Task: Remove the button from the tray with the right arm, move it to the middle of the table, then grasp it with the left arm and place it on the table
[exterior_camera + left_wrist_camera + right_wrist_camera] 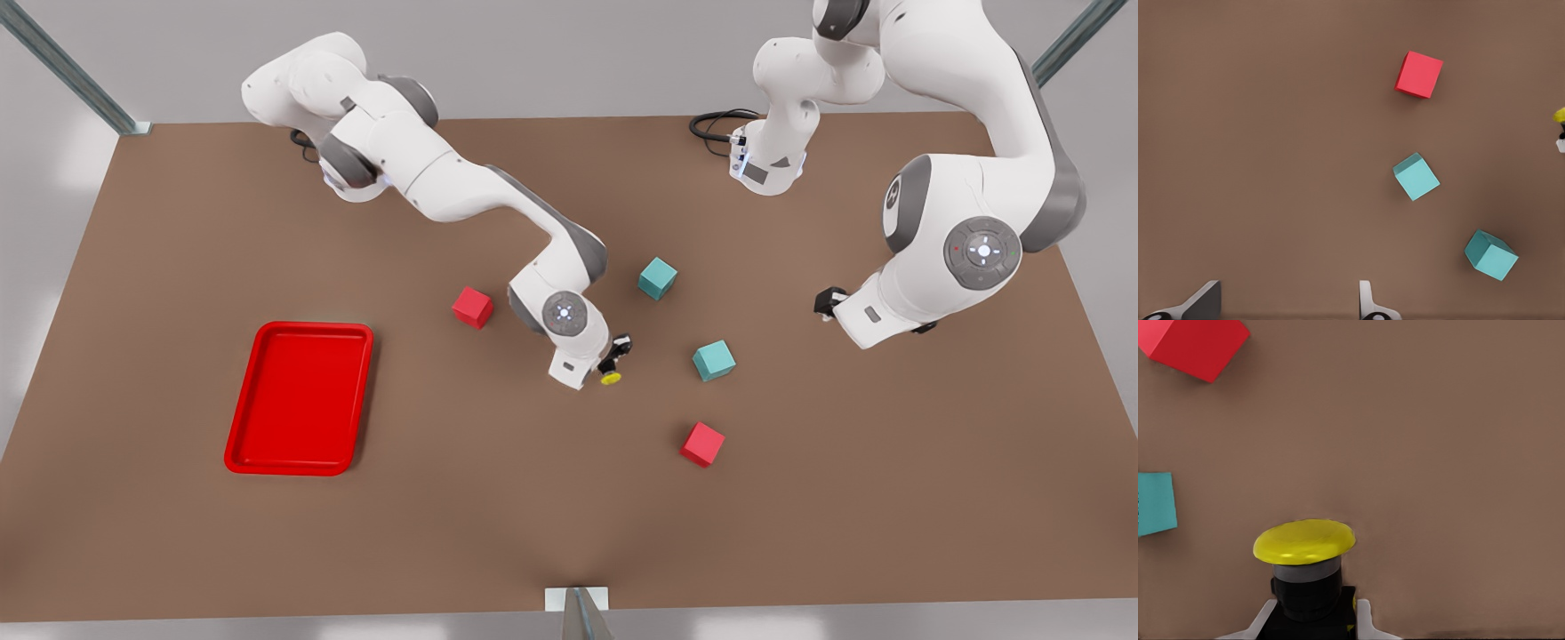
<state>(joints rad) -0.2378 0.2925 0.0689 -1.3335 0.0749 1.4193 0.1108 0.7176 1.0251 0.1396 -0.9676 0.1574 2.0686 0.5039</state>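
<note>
The button [611,378], with a yellow cap on a dark base, is near the middle of the table [498,524]. My right gripper [615,360] is shut on its base. In the right wrist view the cap [1305,543] sticks out beyond the gripper [1313,613], with brown tabletop behind it. The red tray [302,327] lies far off at the front view's left with nothing in it. My left gripper [825,304] hangs open at the front view's right, above the table. Its wrist view shows the gripper [1288,300] with fingers spread wide, and the button [1559,117] at the picture's edge.
Two teal cubes [657,277] [714,360] and a red cube [702,444] lie between the two grippers. Another red cube [472,307] sits beside the right arm's wrist. Black cables [716,124] lie at the table's back edge.
</note>
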